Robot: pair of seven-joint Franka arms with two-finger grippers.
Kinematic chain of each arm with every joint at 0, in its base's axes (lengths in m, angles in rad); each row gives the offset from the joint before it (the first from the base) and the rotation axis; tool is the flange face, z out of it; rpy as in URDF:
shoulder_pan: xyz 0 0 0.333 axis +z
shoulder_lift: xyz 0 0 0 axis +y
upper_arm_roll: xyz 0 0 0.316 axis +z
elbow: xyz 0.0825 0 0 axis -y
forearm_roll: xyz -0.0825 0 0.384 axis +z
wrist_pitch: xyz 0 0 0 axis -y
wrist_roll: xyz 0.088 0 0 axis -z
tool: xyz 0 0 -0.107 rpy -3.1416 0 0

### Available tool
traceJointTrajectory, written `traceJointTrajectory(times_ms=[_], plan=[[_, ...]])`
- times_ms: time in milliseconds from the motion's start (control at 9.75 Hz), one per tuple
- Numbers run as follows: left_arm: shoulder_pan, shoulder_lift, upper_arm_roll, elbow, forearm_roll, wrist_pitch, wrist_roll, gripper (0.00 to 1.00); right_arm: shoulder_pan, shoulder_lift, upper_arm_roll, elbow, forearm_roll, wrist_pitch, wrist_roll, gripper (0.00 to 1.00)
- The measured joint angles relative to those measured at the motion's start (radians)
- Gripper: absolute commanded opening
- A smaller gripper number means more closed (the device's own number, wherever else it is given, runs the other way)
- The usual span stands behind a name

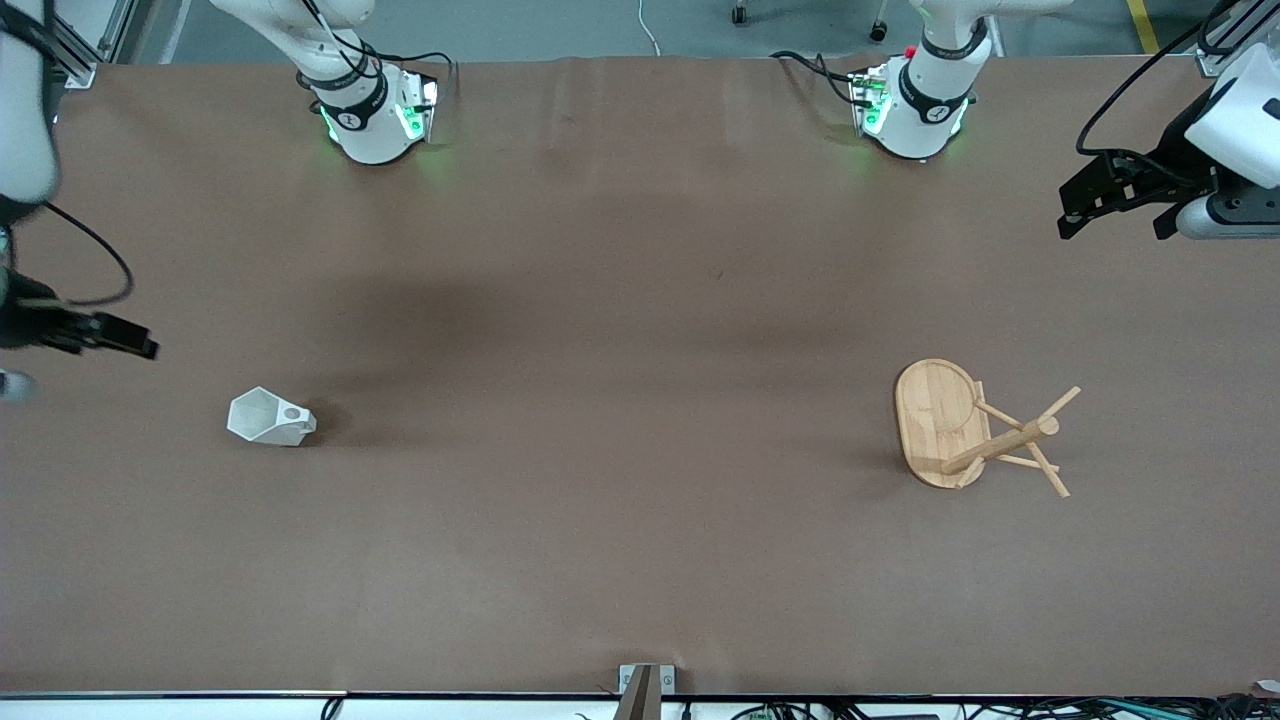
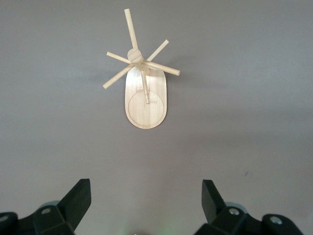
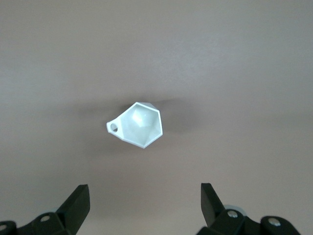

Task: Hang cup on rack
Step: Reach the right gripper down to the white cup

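Brown paper-like covering lies over the whole counter [image 1: 640,300], and only 2 things stand on it. White and faceted, the cup [image 1: 268,418] rests on the counter toward the right arm's end, with its wide polygonal mouth and its pierced handle tab both in sight; in the right wrist view the cup [image 3: 139,125] is seen from above, the tab with its round hole at one side. Light bamboo makes the rack [image 1: 965,428], which stands upright on its oval flat base toward the left arm's end, well apart from the cup. From the central post several thin pegs go out at angles, and in the left wrist view the rack [image 2: 145,95] shows 6 pegs around the post. No cup hangs on any peg.

The right pincer [image 1: 110,335] hangs in the air over the right arm's end of the counter, near the cup but not touching it; its fingers [image 3: 78,200] are spread wide and pinch nothing. The left pincer [image 1: 1115,195] hangs over the left arm's end of the counter, apart from the rack; its fingers [image 2: 78,198] are spread wide too, with nothing between them.
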Motion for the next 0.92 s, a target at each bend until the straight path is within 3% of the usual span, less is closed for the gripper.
traceJointTrajectory(times_ms=[410,615,718,923], plan=[[0.001,0.001,0.001,0.0,0.0,0.0,-0.002,1.0,-0.001,0.154,-0.001,-0.105,0.0,0.286,-0.117,1.0],[0.001,0.001,0.001,0.0,0.0,0.0,-0.002,1.0,-0.014,0.191,-0.003,-0.187,0.0,0.429,-0.141,0.95],[0.001,0.001,0.001,0.0,0.0,0.0,-0.002,1.0,-0.02,0.213,-0.003,-0.206,0.0,0.471,-0.148,0.88],[0.001,0.001,0.001,0.0,0.0,0.0,-0.002,1.0,-0.021,0.253,-0.002,-0.211,0.0,0.515,-0.164,0.63]])
